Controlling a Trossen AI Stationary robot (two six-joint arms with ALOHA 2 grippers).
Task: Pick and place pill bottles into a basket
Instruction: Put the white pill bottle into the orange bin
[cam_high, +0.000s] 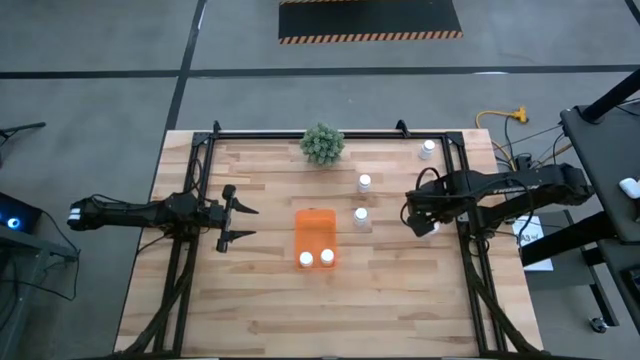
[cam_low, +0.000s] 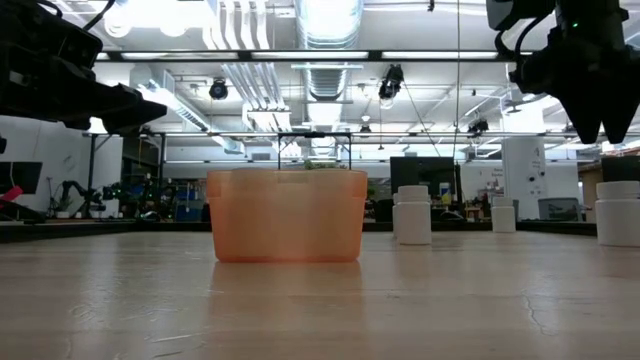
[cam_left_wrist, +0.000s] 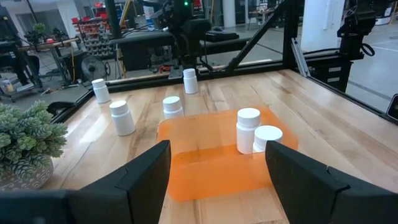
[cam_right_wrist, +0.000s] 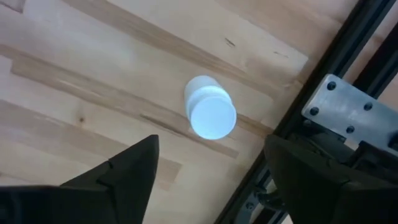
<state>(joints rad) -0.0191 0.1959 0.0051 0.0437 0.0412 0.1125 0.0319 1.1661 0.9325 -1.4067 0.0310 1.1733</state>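
Observation:
The orange basket (cam_high: 316, 232) stands mid-table with two white pill bottles (cam_high: 306, 259) (cam_high: 327, 257) upright at its near end; the left wrist view shows them too (cam_left_wrist: 249, 129). Three more bottles (cam_high: 365, 183) (cam_high: 361, 216) (cam_high: 428, 150) stand on the wood to its right. My right gripper (cam_right_wrist: 211, 180) points down, open, above another upright bottle (cam_right_wrist: 210, 115) near the right rail, and touches nothing. My left gripper (cam_high: 248, 222) waits open, left of the basket.
A small green plant (cam_high: 322, 143) sits at the far edge. Black frame rails (cam_high: 465, 210) run along the table's sides; the right rail and its bracket (cam_right_wrist: 348, 115) lie close beside the bottle under my right gripper. Bare wood (cam_high: 330, 310) lies in front of the basket.

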